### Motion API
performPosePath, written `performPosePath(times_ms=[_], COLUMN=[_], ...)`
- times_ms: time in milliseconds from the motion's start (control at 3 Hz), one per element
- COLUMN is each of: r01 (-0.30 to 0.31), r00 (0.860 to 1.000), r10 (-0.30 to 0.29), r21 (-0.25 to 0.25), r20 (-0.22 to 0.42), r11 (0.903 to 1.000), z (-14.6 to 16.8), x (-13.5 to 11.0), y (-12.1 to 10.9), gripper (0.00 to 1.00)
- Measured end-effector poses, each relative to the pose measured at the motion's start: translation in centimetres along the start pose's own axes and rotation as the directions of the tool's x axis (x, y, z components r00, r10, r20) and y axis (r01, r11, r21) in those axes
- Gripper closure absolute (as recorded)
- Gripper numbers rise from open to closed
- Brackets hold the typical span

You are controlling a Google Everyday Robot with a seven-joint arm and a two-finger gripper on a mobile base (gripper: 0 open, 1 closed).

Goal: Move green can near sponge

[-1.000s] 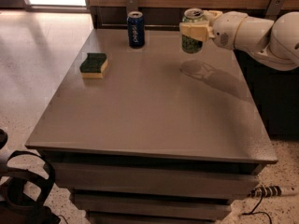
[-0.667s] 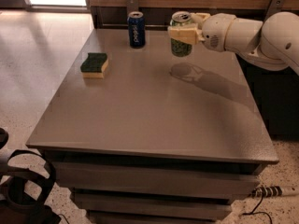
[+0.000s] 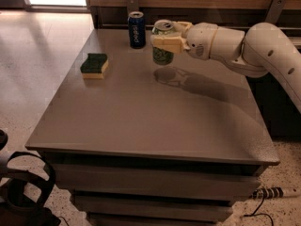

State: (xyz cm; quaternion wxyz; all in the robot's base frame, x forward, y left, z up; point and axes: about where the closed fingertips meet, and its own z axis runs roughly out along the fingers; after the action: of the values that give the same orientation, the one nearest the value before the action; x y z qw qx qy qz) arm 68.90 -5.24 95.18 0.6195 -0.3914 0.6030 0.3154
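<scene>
The green can [image 3: 162, 55], mottled green and black with a silver top, hangs above the grey table [image 3: 150, 117], held by my gripper [image 3: 165, 40]. The gripper's cream fingers [image 3: 167, 43] are shut around the can's upper part. The white arm reaches in from the right. The sponge [image 3: 94, 65], dark green on top with a pale yellow base, lies on the table's left side, well to the left of the can.
A blue can with white lettering [image 3: 136, 29] stands upright at the table's back edge, just left of the held can. A wooden wall panel runs behind the table. A power strip [image 3: 275, 192] lies on the floor at lower right.
My gripper has carried the green can leftward above the table, from the back right toward the middle, closer to the blue can and the sponge.
</scene>
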Motion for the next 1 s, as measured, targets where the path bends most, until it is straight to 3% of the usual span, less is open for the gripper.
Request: performPosePath(times_ms=[667, 1000], r01=[-0.013, -0.003], r00=[0.999, 1.000], r10=[0.017, 0.000], r21=[-0.158, -0.170], r20=[0.028, -0.018], r11=[0.9873, 0.9854], z=[4.8, 7.2], x=[-0.3, -0.1], y=[2.3, 2.6], gripper=[1.00, 1.00])
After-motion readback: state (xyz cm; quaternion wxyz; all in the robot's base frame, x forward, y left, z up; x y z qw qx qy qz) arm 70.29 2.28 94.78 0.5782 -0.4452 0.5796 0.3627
